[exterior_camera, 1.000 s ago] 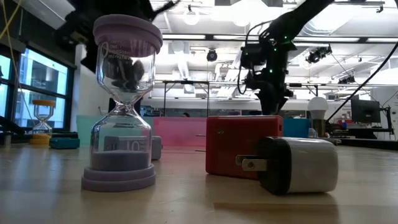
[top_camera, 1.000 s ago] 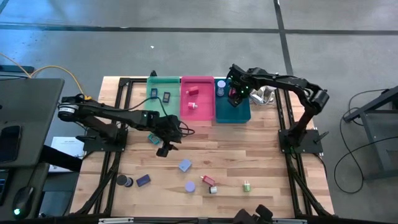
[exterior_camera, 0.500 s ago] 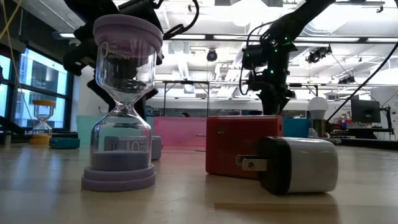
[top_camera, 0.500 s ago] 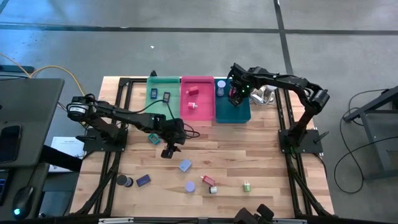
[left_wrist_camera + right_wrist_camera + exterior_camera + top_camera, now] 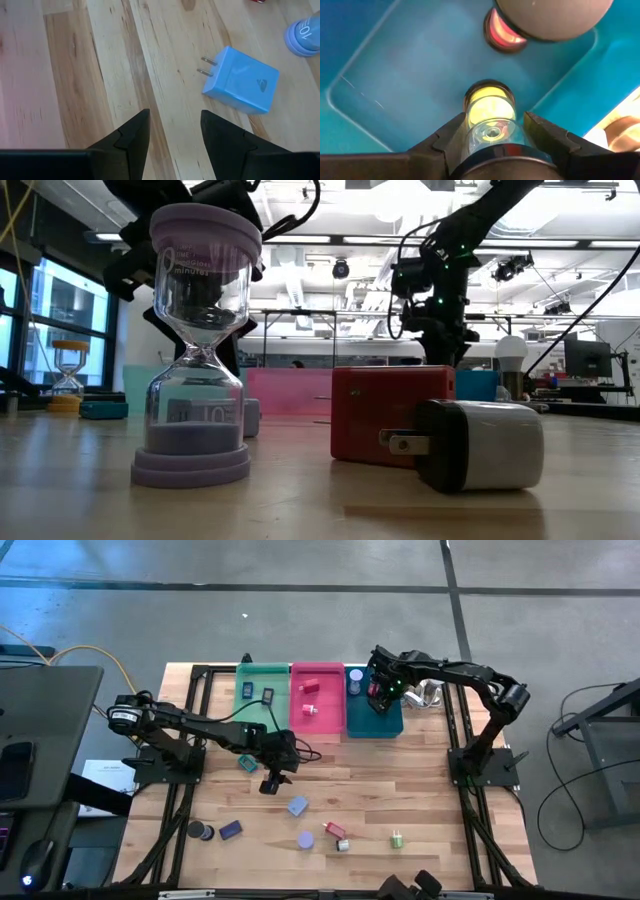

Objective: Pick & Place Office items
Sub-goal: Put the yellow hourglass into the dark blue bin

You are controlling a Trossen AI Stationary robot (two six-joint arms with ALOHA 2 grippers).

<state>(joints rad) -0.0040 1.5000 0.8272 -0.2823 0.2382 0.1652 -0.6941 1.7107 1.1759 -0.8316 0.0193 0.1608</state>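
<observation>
The right gripper [image 5: 492,131] clamps a clear, yellow-filled, apparently hourglass-shaped item [image 5: 490,112] over the teal bin [image 5: 388,720]. The left gripper [image 5: 172,131], open and empty, hovers near the table's middle by a blue plug block [image 5: 241,87].

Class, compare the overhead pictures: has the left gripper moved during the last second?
Yes. The left gripper has lowered a little, closer to the table.

free: bare wood mid-table [image 5: 400,775] | blocked: bins [image 5: 318,700] along far edge
</observation>
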